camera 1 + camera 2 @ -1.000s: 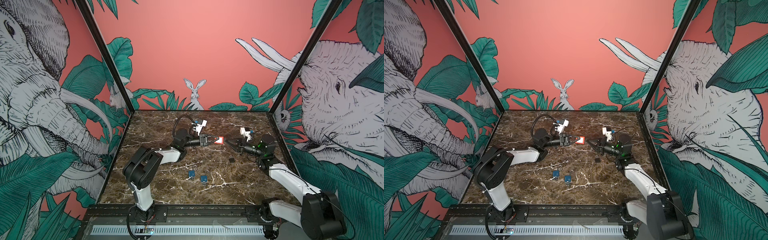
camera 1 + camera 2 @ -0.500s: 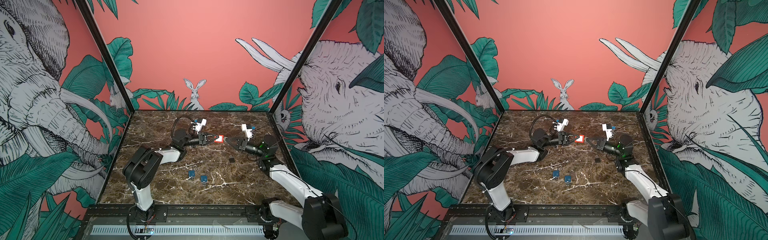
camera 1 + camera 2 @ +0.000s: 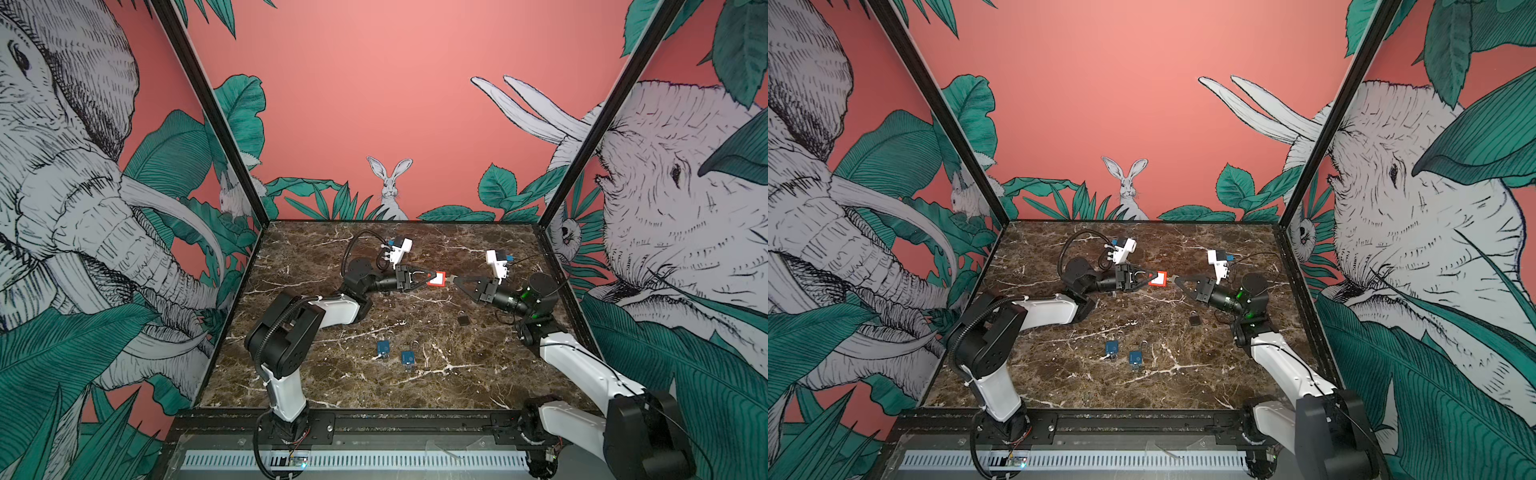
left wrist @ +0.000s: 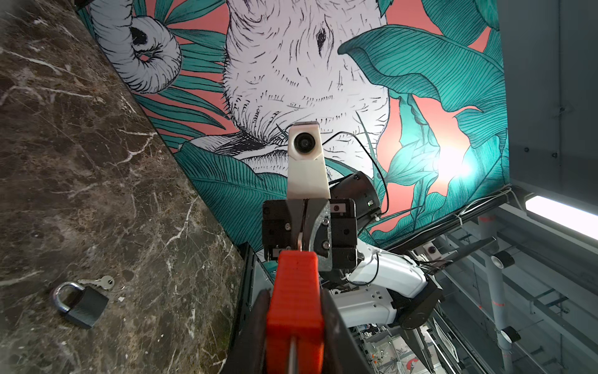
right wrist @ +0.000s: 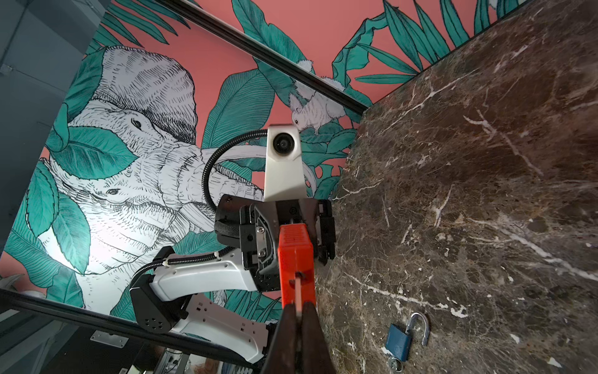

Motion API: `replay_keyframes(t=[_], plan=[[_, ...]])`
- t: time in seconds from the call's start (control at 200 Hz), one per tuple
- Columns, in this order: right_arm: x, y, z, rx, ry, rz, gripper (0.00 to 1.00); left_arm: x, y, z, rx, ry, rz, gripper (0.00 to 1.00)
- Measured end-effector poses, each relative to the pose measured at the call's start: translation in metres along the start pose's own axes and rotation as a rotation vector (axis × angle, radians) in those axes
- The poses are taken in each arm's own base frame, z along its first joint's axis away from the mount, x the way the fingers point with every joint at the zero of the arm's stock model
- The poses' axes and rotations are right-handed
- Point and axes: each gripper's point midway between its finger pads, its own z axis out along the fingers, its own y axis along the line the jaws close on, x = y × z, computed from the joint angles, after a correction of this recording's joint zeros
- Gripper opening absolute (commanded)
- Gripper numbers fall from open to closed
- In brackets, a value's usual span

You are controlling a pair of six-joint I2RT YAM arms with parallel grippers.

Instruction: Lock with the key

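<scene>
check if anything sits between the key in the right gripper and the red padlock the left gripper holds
Nothing visible does. The small metal key pinched in the right gripper meets the keyhole face of the red plastic padlock in the left gripper. The dark grey padlock lies on the marble table.

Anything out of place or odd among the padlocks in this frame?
Nothing spilled or damaged. Only oddity: one blue padlock lies on the table with its shackle swung open, while the black padlock looks shut with a loose key beside it.
</scene>
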Motion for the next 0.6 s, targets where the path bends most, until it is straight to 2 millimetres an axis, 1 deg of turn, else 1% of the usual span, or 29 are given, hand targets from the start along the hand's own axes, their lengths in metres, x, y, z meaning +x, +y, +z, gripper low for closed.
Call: replay_keyframes(t=[0.135, 0.22, 0.38, 0.445, 0.515, 0.6], plan=[[-0.014, -0.001, -0.009, 0.018, -0.057, -0.006, 0.00, 0.000, 0.010, -0.008, -0.035, 0.005, -0.009, 0.00], [-0.018, -0.002, -0.014, 0.045, -0.090, -0.004, 0.00, 0.003, 0.017, -0.010, -0.086, 0.014, -0.003, 0.00], [-0.015, -0.020, -0.024, 0.190, -0.167, 0.041, 0.00, 0.007, 0.034, -0.023, -0.307, 0.009, 0.069, 0.00], [-0.005, -0.032, -0.027, 0.261, -0.206, 0.052, 0.00, 0.006, 0.037, -0.030, -0.389, 0.007, 0.106, 0.00], [0.013, -0.048, -0.026, 0.339, -0.219, 0.072, 0.00, 0.003, 0.040, -0.036, -0.462, 0.005, 0.122, 0.00], [0.030, -0.074, -0.027, 0.434, -0.244, 0.108, 0.00, -0.002, 0.046, -0.044, -0.506, -0.012, 0.115, 0.00]])
